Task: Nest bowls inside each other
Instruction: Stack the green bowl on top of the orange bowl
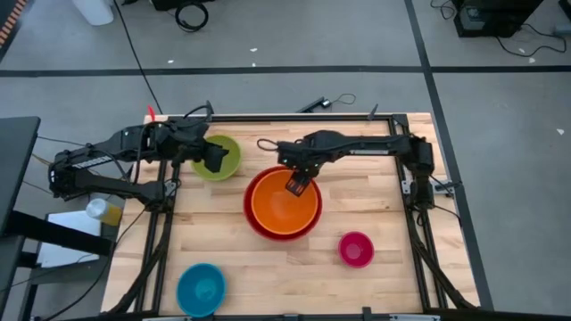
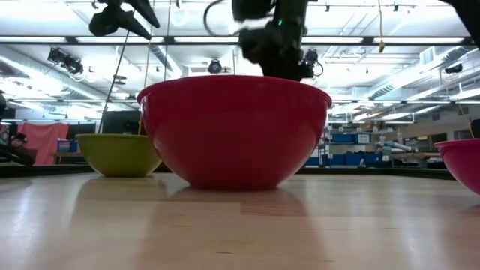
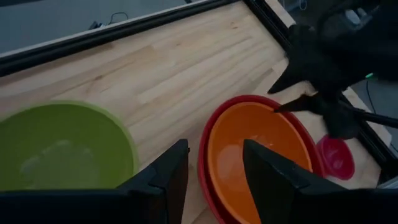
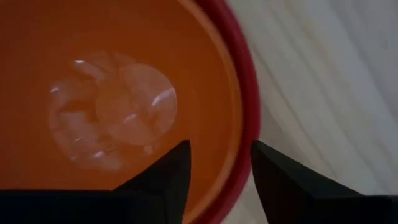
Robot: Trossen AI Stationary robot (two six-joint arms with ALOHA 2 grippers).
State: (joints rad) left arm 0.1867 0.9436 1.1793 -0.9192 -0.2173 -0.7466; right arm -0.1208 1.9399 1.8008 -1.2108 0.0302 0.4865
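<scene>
Low view, red bowl (image 2: 234,131) hides orange bowl (image 1: 284,201)

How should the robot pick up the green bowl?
Probably by the rim. The green bowl stands upright and open, with smooth round sides, so one finger inside and one outside the thin wall would likely hold best. The left gripper, fingers apart, hovers above it and could come straight down onto the rim.

Overhead view straight down, low view level across the table, wrist views close, all sharing red bowl (image 1: 257,220).
</scene>
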